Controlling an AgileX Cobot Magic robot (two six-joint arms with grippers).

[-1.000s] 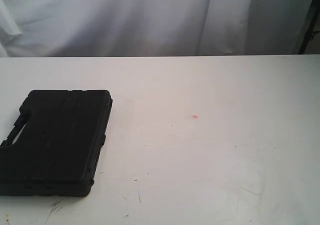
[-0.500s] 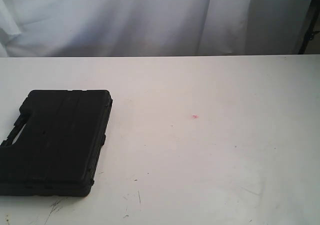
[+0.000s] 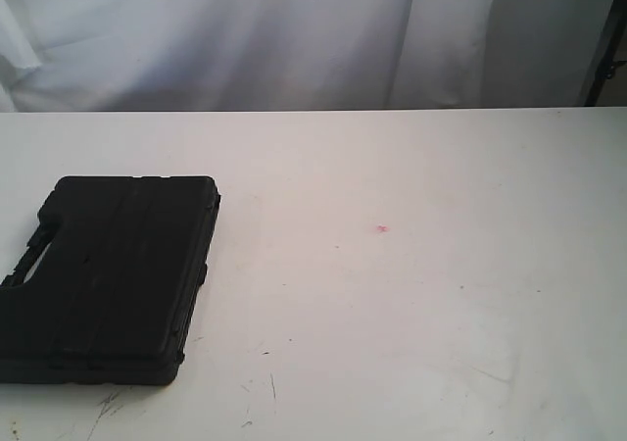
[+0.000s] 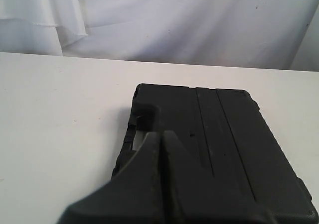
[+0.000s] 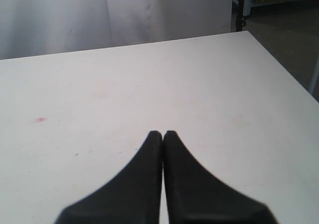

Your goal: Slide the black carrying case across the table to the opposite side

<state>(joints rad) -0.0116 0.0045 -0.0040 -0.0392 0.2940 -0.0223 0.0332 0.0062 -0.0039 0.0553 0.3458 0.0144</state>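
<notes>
The black carrying case (image 3: 108, 276) lies flat at the left of the white table (image 3: 411, 294), its handle cut-out toward the left edge. Neither arm shows in the exterior view. In the left wrist view my left gripper (image 4: 163, 134) is shut, its tips over the case (image 4: 219, 139) close to the handle opening; whether it touches the lid I cannot tell. In the right wrist view my right gripper (image 5: 163, 134) is shut with nothing in it, above bare table (image 5: 209, 94).
A tiny red spot (image 3: 382, 228) marks the table's middle, also in the right wrist view as the red spot (image 5: 41, 119). Dark scuff marks (image 3: 108, 402) run along the front edge. A white curtain (image 3: 294, 29) hangs behind the table. The table's right corner (image 5: 244, 32) borders dark floor.
</notes>
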